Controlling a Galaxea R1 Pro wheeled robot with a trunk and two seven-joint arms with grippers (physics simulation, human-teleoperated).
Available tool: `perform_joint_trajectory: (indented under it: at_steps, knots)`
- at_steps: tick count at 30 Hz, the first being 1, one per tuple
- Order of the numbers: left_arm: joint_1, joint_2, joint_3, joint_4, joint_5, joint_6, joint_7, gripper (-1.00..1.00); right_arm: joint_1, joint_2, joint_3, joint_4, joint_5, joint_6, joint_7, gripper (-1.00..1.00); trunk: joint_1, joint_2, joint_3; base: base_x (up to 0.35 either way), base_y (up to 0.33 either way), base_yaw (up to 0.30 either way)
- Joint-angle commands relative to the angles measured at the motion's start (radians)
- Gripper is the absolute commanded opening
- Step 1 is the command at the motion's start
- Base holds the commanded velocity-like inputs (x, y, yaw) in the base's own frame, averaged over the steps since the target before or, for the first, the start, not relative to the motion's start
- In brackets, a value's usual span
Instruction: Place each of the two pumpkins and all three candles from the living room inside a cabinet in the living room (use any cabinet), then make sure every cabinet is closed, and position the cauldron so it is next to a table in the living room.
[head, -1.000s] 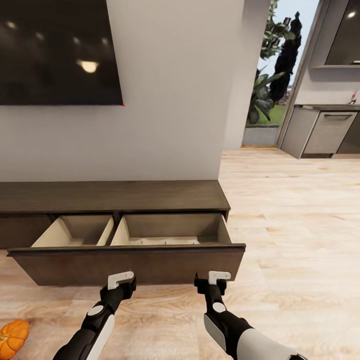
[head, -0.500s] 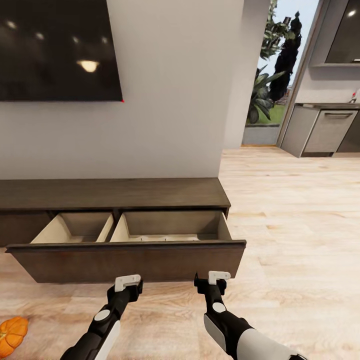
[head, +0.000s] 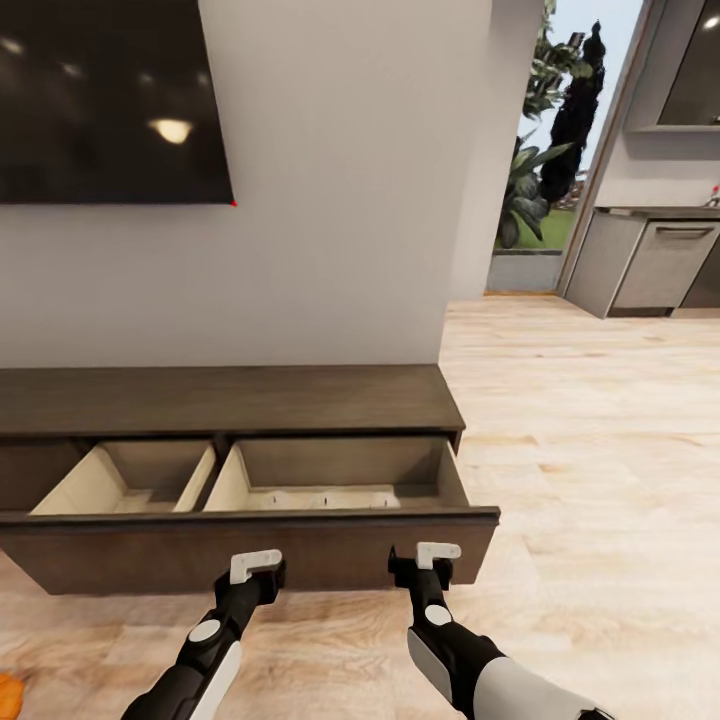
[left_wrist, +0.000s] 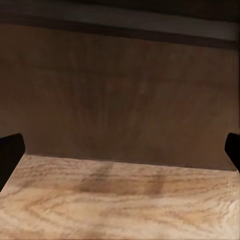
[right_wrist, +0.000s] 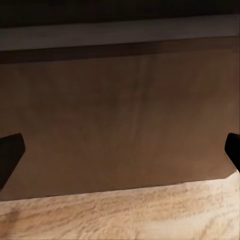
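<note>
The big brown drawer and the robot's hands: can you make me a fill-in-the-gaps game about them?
1. The cabinet drawer is pulled ____.
2. Both grippers, left and right, hold ____.
3. The inside of the drawer is a pale ____ colour.
4. The floor is made of light ____.

Missing words: open; nothing; beige; wood
</note>
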Motion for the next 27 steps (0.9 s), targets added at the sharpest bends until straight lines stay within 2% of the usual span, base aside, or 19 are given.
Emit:
perform_joint_trajectory:
  at_steps: [1, 7, 14, 17, 27]
  knots:
    - [0.0, 0.0, 0.0, 0.0, 0.0, 0.0, 0.0, 1.0, 0.0, 0.0, 0.0, 0.0, 0.0, 0.0, 0.0, 1.0, 0.0, 0.0, 0.0, 0.1, -0.048, 0.0]
    - [0.0, 0.0, 0.0, 0.0, -0.002, -0.002, 0.0, 1.0, 0.0, 0.0, 0.0, 0.0, -0.001, 0.0, 0.0, 1.0, 0.0, 0.0, 0.0, 0.029, -0.014, 0.0]
    - [-0.001, 0.0, -0.001, 0.0, -0.002, -0.002, 0.0, 1.0, 0.0, 0.0, 0.0, 0.0, 0.001, -0.001, 0.0, 1.0, 0.026, -0.048, -0.022, 0.001, -0.001, 0.0]
    - [0.0, 0.0, -0.001, 0.0, -0.002, -0.002, 0.0, 1.0, 0.0, 0.0, 0.0, 0.0, 0.001, -0.002, 0.0, 1.0, 0.028, -0.049, -0.034, 0.0, 0.0, 0.0]
    - [0.0, 0.0, 0.001, 0.0, -0.002, -0.001, 0.0, 1.0, 0.0, 0.0, 0.001, 0.0, 0.001, -0.002, 0.0, 1.0, 0.028, -0.049, -0.034, 0.051, 0.0, 0.0]
